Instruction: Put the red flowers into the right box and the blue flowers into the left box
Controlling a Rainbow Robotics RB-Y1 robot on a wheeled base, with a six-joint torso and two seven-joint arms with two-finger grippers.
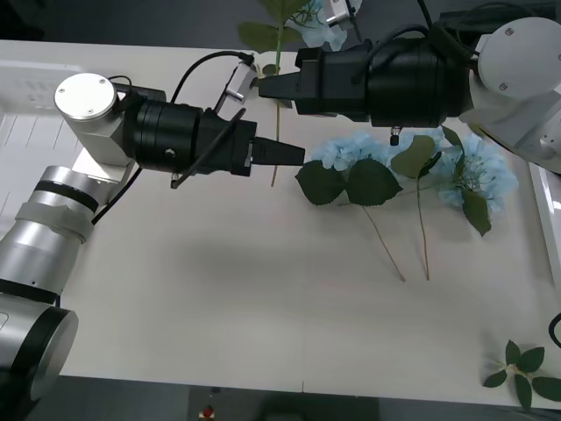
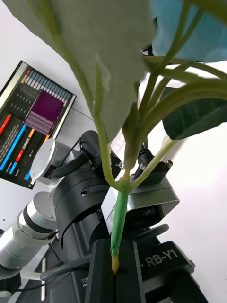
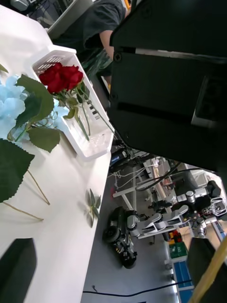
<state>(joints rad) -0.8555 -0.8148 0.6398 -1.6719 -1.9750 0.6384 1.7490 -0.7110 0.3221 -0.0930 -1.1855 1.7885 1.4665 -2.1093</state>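
Note:
My right gripper (image 1: pixel 265 88) (image 2: pixel 114 275) is shut on the stem of a blue flower (image 1: pixel 317 24) (image 2: pixel 120 210), held upright over the table's far middle; its stem hangs down past the fingers. Just below it, my left gripper (image 1: pixel 294 155) (image 3: pixel 112 267) is open beside the lower stem, which shows next to one of its fingers (image 3: pixel 204 265). Two more blue flowers (image 1: pixel 351 153) (image 1: pixel 484 171) lie on the table right of centre. The red flowers (image 3: pixel 61 78) lie in the right box (image 3: pixel 101 147) (image 1: pixel 549 210). The left box (image 1: pixel 26 114) sits at the far left.
A bloomless green leaf sprig (image 1: pixel 526 368) (image 3: pixel 91 207) lies near the table's front right corner. A person sits behind the right box. The front half of the table is bare white surface.

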